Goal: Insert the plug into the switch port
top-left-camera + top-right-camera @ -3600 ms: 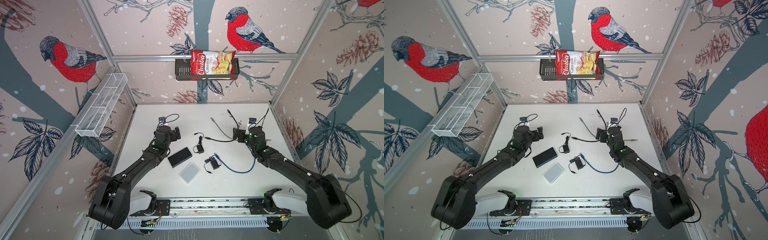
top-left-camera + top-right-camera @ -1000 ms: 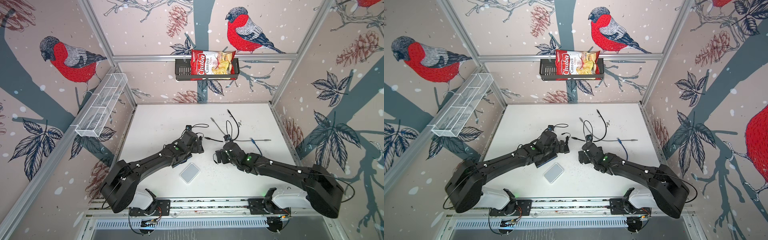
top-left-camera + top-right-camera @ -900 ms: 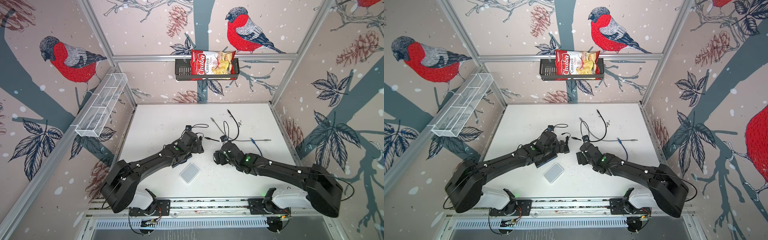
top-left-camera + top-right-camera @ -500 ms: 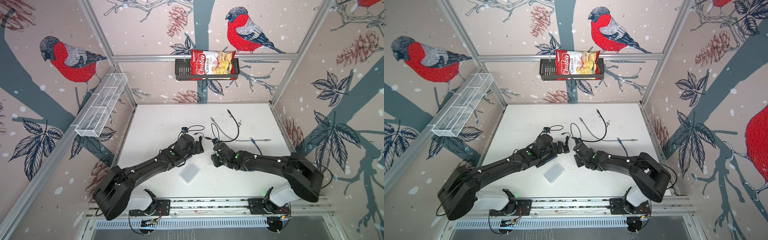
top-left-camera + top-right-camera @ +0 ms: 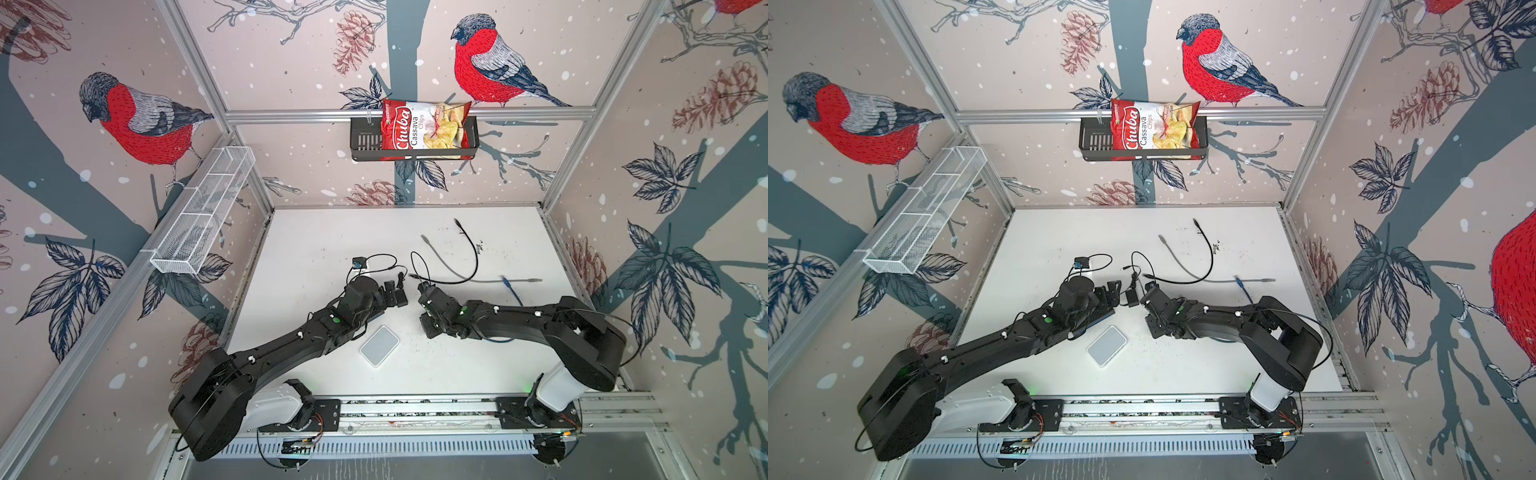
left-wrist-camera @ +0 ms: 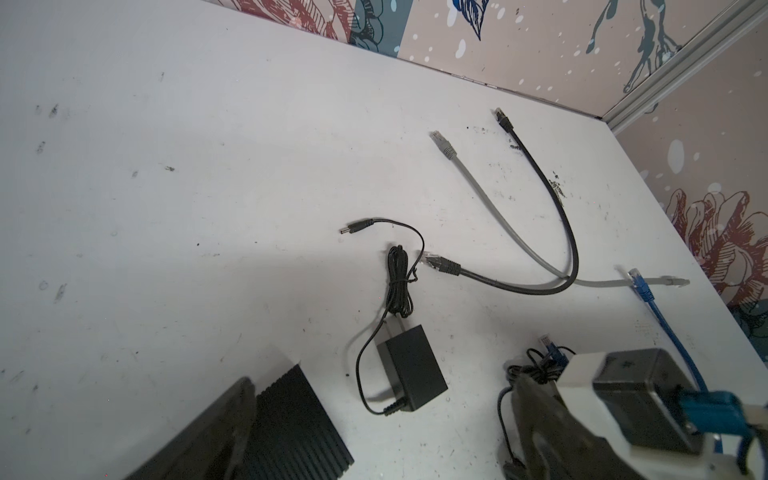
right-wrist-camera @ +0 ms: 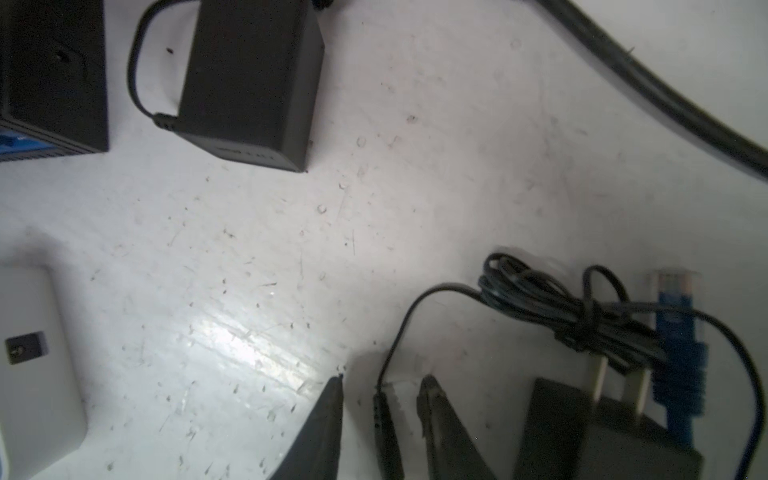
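a: nearest us, what's there?
b: the white box (image 5: 379, 345), flat on the counter (image 5: 332, 232), with a small dark socket (image 7: 25, 347) in its side. i take that for the port, though a black box (image 7: 50, 75) lies further back too
a: and the plug?
b: the plug (image 7: 384, 419) lies on the counter between the jaws of the right tool (image 7: 382, 377). they stand partly in, with a gap showing either side, so nothing is clamped. its cord (image 7: 561, 307) is tied in a short bundle by its adapter (image 7: 602, 444)
a: how to grip it well?
b: close on the plug's stiff body, not the thin cord, keep it centred, and expect the adapter to drag. the left tool (image 5: 386, 293) stands wide apart, holding nothing, near a second adapter (image 6: 411, 370); it could steady the box
a: any writing?
b: only the bag (image 5: 424, 126) on the back wall: "chuba cassava chips"
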Motion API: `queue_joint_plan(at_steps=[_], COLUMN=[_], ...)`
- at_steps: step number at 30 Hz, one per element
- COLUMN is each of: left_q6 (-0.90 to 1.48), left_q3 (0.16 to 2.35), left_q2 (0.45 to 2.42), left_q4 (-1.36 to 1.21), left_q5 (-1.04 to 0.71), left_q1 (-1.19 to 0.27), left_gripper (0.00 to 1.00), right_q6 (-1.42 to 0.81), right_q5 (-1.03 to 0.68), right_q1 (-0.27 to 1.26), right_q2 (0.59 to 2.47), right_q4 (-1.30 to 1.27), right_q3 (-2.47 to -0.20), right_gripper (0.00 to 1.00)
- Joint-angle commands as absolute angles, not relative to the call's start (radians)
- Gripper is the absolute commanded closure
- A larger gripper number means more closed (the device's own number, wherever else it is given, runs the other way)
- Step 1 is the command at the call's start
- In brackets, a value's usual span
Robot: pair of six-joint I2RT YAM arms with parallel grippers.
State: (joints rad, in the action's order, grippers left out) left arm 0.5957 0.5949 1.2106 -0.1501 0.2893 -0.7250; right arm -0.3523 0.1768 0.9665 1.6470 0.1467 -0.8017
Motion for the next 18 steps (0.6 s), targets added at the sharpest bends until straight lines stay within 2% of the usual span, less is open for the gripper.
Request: queue_joint_plan(at_steps=[1, 4, 8, 14, 16, 18], left_q6=[0.606, 0.623, 0.633, 0.617, 0.611, 0.600], left_q3=[0.592, 0.587, 0.563, 0.519, 0.517, 0.515], left_q2=[1.210, 1.214, 1.200, 1.164, 1.159, 1.157], left_q4=[-0.193, -0.196, -0.231, -0.307, -0.314, -0.321], left_q5=[0.306, 0.317, 0.315, 0.320, 0.321, 0.315], left_q1=[-0.726, -0.726, -0.726, -0.726, -0.726, -0.726], left_gripper=[0.05, 0.04, 0.04, 0.03, 0.03, 0.03], right_q6=[-0.346, -0.346, -0.347, -0.349, -0.353, -0.359], right_q5=[0.193, 0.208, 0.222, 0.216, 0.212, 0.202], right_q1=[0.973, 0.978, 0.979, 0.982, 0.981, 0.977], right_q2=[1.668, 1.681, 1.705, 1.710, 1.706, 1.702], right_q4=[0.176, 0.179, 0.208, 0.233, 0.237, 0.239], right_q3=[-0.817, -0.829, -0.850, -0.855, -0.858, -0.866], right_gripper=[0.72, 0.75, 0.86, 0.89, 0.97, 0.98])
